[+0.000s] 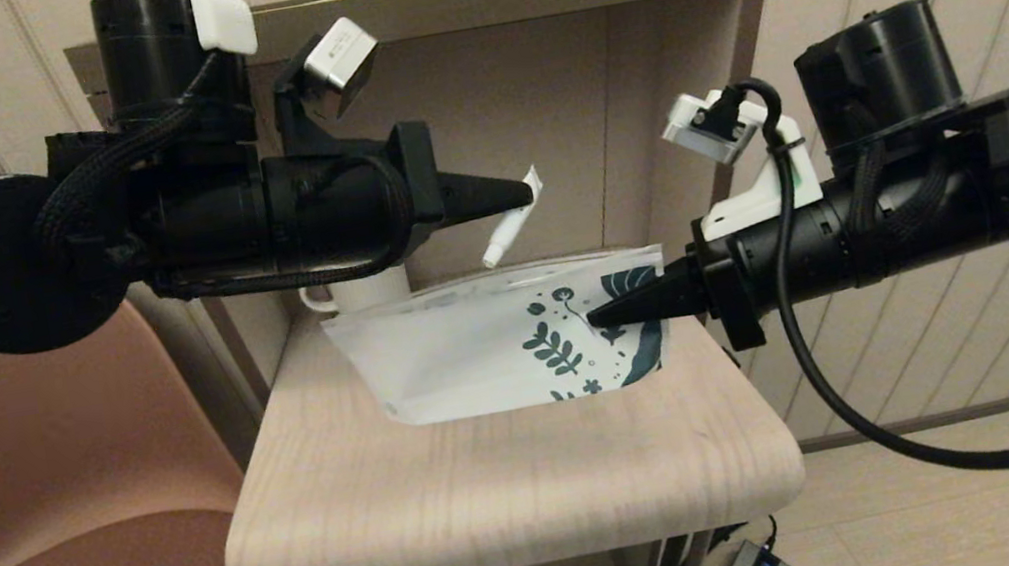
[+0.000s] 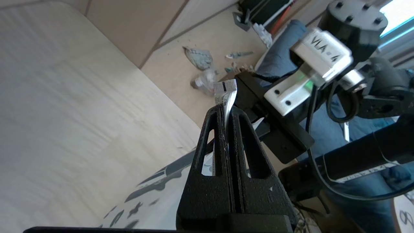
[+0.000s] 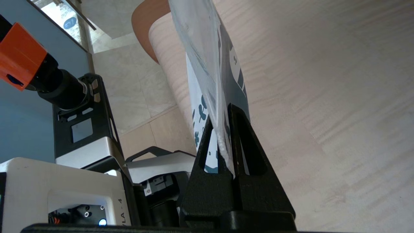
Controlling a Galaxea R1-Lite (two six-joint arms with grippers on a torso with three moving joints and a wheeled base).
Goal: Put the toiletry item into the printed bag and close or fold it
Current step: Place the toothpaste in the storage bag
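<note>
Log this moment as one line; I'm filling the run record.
left hand: shut on tube, above pouch | right hand: shut on leaf-print pouch, held upright on table | tube not yet inside

The printed bag (image 1: 495, 350) is white, with dark blue-green leaves and flowers at the end near the right hand (image 1: 593, 316). Both hands are black. The left hand (image 1: 528, 190) has a small white tube (image 1: 511, 226) in it, with a black mark on its flat end. The table (image 1: 498, 497) is pale wood with thin lines. A white mug (image 1: 364, 292) sits behind the bag. Beside the table, the chair (image 1: 36, 519) is pinkish brown.
</note>
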